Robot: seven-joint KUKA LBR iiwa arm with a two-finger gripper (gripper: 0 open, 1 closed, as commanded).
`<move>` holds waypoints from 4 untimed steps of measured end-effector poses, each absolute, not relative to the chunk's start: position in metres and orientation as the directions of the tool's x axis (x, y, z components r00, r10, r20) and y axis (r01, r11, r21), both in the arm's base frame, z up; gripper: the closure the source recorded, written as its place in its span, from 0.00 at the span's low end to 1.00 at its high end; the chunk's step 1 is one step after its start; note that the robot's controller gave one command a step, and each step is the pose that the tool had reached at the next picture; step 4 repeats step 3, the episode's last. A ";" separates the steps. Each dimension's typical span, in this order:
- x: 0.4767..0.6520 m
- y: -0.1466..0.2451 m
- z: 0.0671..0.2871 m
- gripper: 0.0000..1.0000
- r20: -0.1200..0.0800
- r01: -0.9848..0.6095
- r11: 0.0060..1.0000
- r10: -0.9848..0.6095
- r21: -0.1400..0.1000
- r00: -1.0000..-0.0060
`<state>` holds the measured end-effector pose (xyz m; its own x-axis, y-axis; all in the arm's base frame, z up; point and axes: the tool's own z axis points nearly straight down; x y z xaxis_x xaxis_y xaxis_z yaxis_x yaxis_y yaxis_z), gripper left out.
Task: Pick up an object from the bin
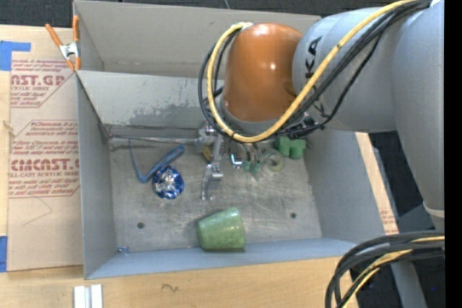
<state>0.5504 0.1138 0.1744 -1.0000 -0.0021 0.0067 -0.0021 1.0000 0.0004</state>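
OK, pincer [211,180] is low over the middle of the bin [90,177]; I can't tell if it's apart or together. Green cup [221,229] lies on its side just frontward, long axis roughly left-right. Blue foil ball [168,185] is near, to the left.

The gripper [211,181] hangs low over the bare floor of the grey bin [94,155], near its middle. A blue glittery ball [168,185] lies just to its left, a green cup [221,229] on its side lies below, and small green pieces [290,148] lie to its right.
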 end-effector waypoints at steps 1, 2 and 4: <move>0.558 0.156 0.072 0.00 -0.007 -0.233 0.972 -0.233 0.000 -0.972; 0.558 0.156 0.074 1.00 -0.008 -0.232 0.973 -0.232 0.002 -0.973; 0.558 0.158 0.231 1.00 -0.011 -0.392 0.920 -0.392 -0.001 -0.920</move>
